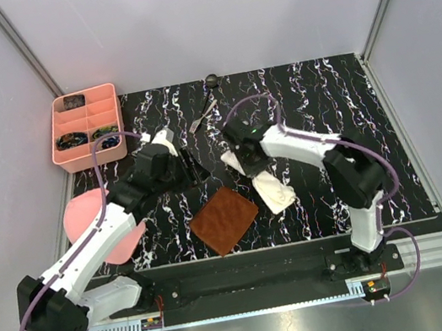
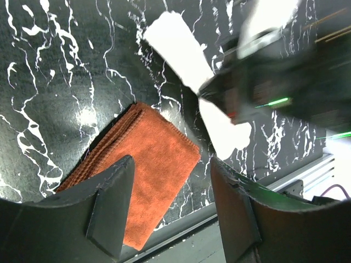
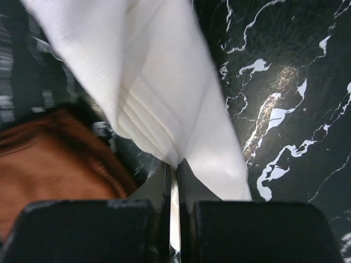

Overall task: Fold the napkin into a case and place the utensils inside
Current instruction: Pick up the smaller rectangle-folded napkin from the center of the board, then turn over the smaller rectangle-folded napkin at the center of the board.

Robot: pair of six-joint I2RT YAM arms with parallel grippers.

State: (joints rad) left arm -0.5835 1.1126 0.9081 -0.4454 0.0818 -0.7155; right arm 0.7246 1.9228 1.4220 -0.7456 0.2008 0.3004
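Napkin (image 1: pixel 277 194): your pink tray (image 1: pixel 75 161), upper left, holds small dark items; right claw (image 3: pixel 175 170) pinches napkin, centre; left claw (image 2: pixel 171 164) wide, empty.

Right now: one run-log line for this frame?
right gripper shut on napkin; left gripper open, empty; fork, spoon on table, outside napkin

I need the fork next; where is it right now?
In the top view, the fork lies at the far middle of the table, just on the near side of the spoon and right of the pink tray.
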